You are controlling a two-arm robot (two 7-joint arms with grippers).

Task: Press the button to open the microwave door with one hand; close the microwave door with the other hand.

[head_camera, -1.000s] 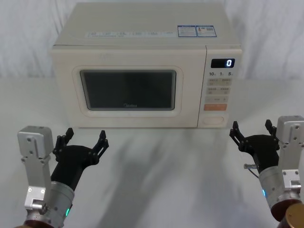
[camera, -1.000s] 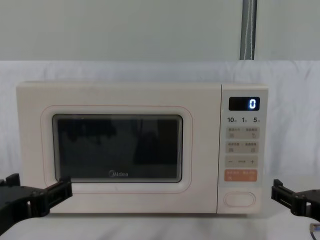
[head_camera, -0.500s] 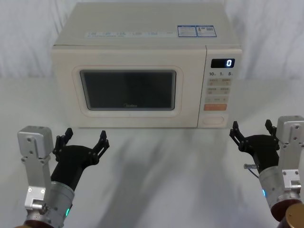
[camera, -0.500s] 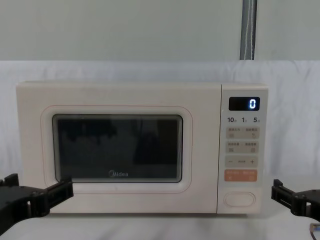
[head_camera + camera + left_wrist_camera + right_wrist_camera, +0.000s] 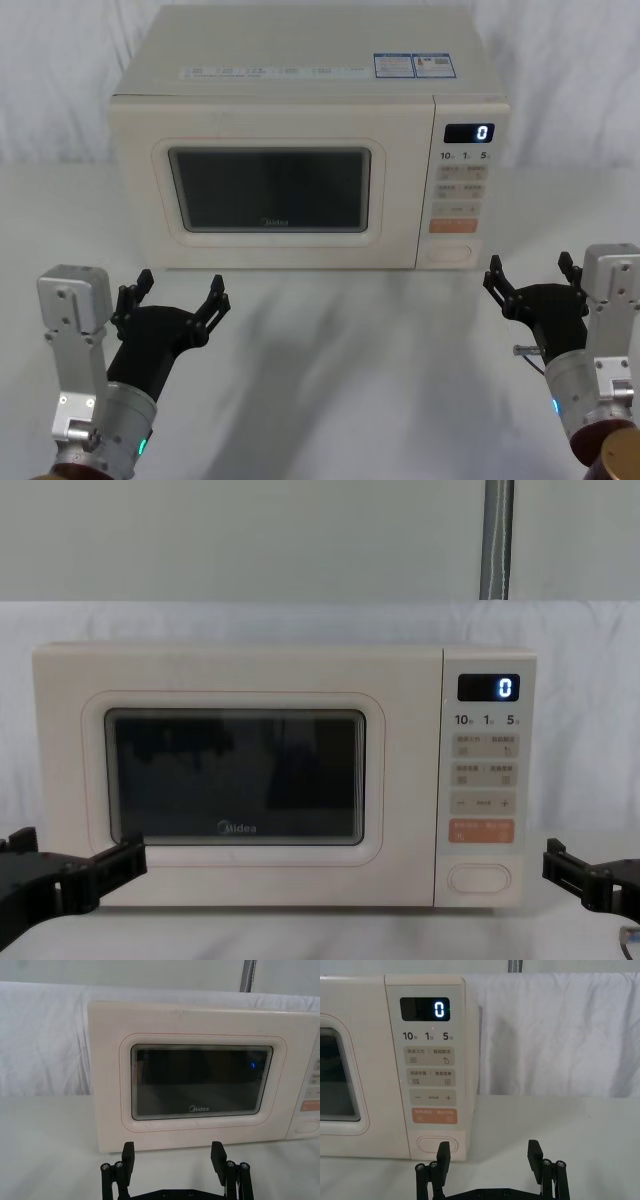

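The button [image 5: 449, 253] sat at the bottom of the control strip, lower right of the microwave [image 5: 300, 100] front in the head view, right of centre in the frame. Just above it lay the orange key [image 5: 453, 226], and higher up the display [image 5: 469, 133] read 0. The microwave door [image 5: 270, 190] filled the front left of the strip and was shut flush, its edges in line with the casing.

The microwave stood in the upper middle of the frame on a white-covered table [image 5: 330, 350], with bare cloth running along its front edge and out to both sides.

The right gripper [image 5: 530, 274] hung in the lower right of the frame, fingers spread apart and holding nothing, short of the button with open cloth between. The left gripper [image 5: 176, 290] hung in the lower left, likewise spread and empty, in front of the door's lower left corner and clear of it.
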